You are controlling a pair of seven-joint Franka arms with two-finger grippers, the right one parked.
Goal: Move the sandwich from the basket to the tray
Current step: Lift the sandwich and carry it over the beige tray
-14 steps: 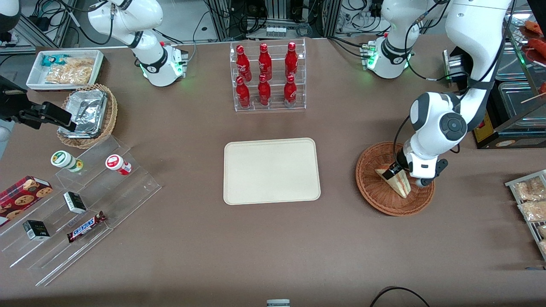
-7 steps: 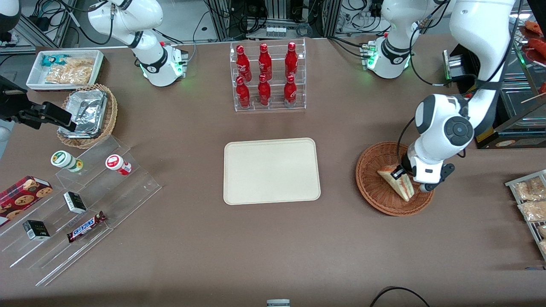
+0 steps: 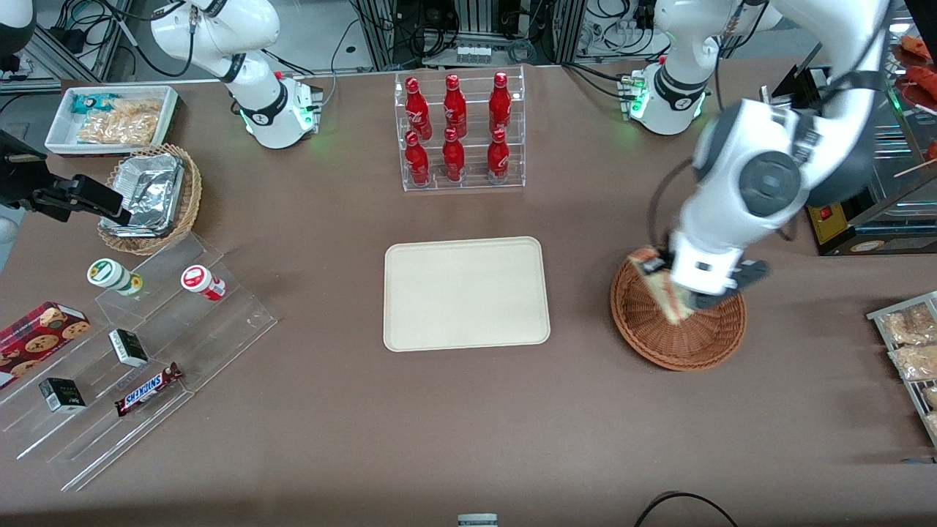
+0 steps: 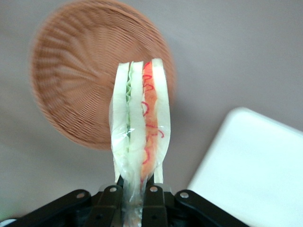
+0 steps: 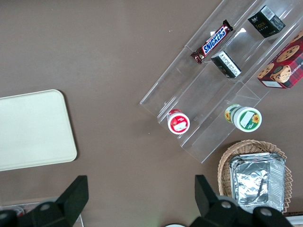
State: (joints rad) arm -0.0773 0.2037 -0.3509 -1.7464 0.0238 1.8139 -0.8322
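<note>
Gripper (image 4: 137,196) fingertips visible in the wrist picture. Sandwich (image 3: 662,291) partly hidden by the arm in front view, motion-blurred. Basket (image 4: 80,90) smeared by blur.

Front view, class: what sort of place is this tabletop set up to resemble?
Probably a lab mock-up of a snack shop: red bottles in a clear rack, a Snickers bar on acrylic steps, cabling above. The gripper holds a sandwich above the basket.

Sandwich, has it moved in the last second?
Yes. The sandwich, clamped in the tool, has risen off the basket floor and shifted toward the tray.
</note>
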